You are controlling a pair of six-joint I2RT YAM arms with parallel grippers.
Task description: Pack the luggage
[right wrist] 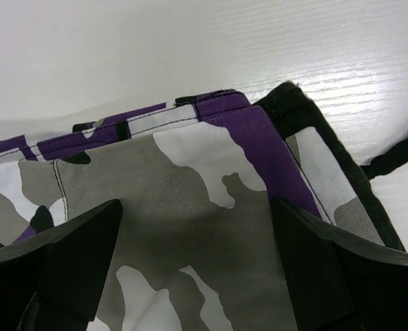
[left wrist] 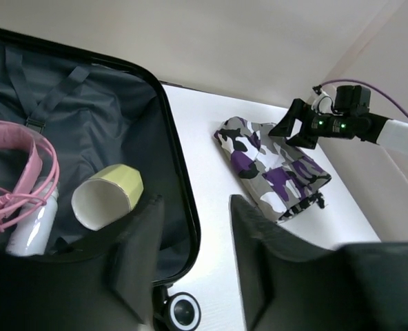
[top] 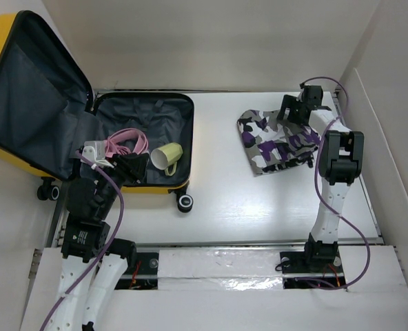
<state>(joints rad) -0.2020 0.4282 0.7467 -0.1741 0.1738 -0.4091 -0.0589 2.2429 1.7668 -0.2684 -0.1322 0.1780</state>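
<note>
The yellow luggage (top: 191, 138) lies open at the left with its lid propped up at its left side, showing grey lining. Inside are pink headphones (top: 125, 143), a pale yellow cup (top: 165, 156) on its side and a white bottle (left wrist: 35, 224). My left gripper (top: 131, 169) hovers over the case's near part, open and empty; in its wrist view the left gripper (left wrist: 196, 207) straddles the luggage rim (left wrist: 180, 179) next to the cup (left wrist: 107, 196). My right gripper (top: 297, 110) stands open just above the folded purple-grey camouflage cloth (top: 276, 141), and the right gripper (right wrist: 197, 207) has both fingers over the cloth (right wrist: 176, 179).
White walls close in the table at the back and right. A black suitcase wheel (top: 185, 202) sticks out at the case's near corner. A black drawstring (right wrist: 397, 155) trails from the cloth. Purple cables loop off both arms.
</note>
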